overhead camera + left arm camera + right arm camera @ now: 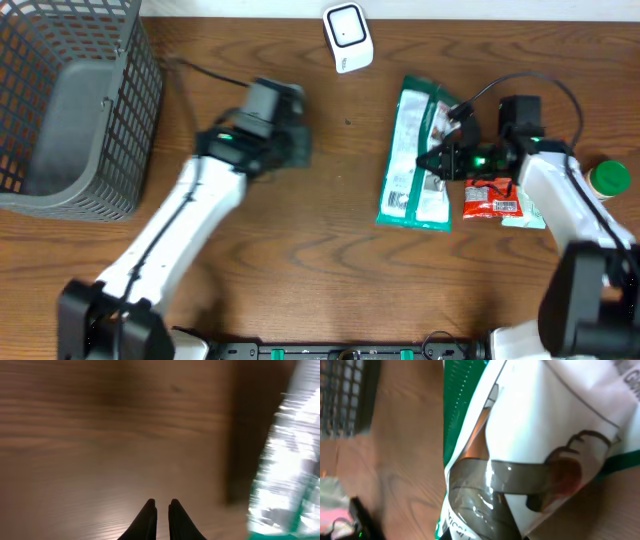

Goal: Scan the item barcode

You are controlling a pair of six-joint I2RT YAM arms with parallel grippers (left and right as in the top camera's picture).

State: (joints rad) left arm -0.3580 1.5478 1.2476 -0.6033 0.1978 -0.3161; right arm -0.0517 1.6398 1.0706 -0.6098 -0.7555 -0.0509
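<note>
While the left hand hangs clenched and empty over bare desk, the right hand is closed, seemingly pinching the right edge of a green and white pouch held tilted above the desk. 1 white scanner stands well apart at the far edge. Risk: so thin an edge grip could let the slick film slip or fold while held up, turning the barcode away. Blur smears the left wrist view; the right fingertips are hidden, but barcodes are clearly visible in the overhead view.
</note>
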